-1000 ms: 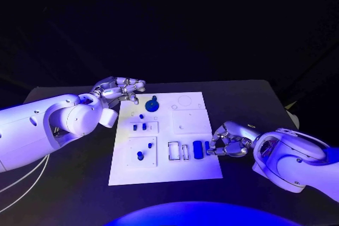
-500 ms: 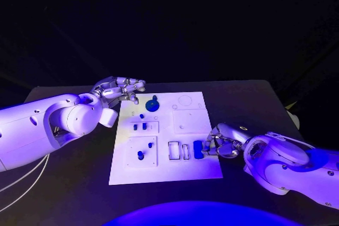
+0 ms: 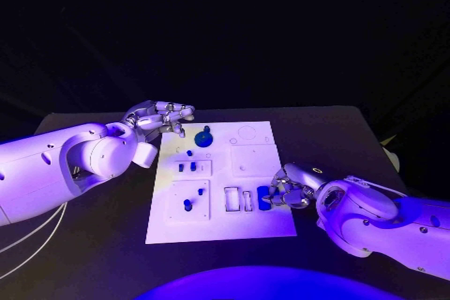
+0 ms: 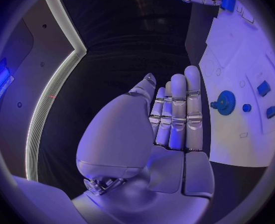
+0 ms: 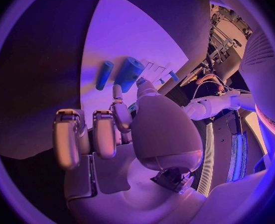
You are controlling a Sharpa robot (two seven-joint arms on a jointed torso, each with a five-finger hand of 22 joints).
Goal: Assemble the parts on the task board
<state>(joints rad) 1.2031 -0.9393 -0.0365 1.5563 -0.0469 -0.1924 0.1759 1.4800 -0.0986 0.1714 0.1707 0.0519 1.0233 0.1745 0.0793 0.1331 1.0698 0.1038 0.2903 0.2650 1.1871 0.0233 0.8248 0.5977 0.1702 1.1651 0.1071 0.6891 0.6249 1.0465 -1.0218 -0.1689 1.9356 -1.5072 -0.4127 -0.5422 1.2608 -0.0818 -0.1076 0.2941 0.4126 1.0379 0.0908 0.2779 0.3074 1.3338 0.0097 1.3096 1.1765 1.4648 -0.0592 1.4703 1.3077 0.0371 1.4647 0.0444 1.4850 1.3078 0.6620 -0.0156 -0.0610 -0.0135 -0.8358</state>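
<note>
The white task board [image 3: 253,223] lies mid-table. A blue gear [image 3: 203,139] stands near its far edge, and small blue parts [image 3: 193,166] sit in the left-hand plates. My right hand [image 3: 289,190] is over the board's right edge, with thumb and a finger reaching for a blue block [image 3: 263,198] beside the slots. The right wrist view shows that block [image 5: 130,70] at the fingertips [image 5: 116,92], next to a slimmer blue peg [image 5: 104,74]. My left hand [image 3: 161,118] hovers off the far left corner, fingers straight and holding nothing. The gear [image 4: 224,102] lies beside that hand [image 4: 175,119].
Black table [image 3: 93,248] surrounds the board on all sides. Raised white plates [image 3: 253,162] with holes and slots cover the board's middle. My large white forearms reach in from both sides near the front.
My right hand has slid a little left over the board's right edge, toward the blue block beside the slots. The left hand has stayed put.
</note>
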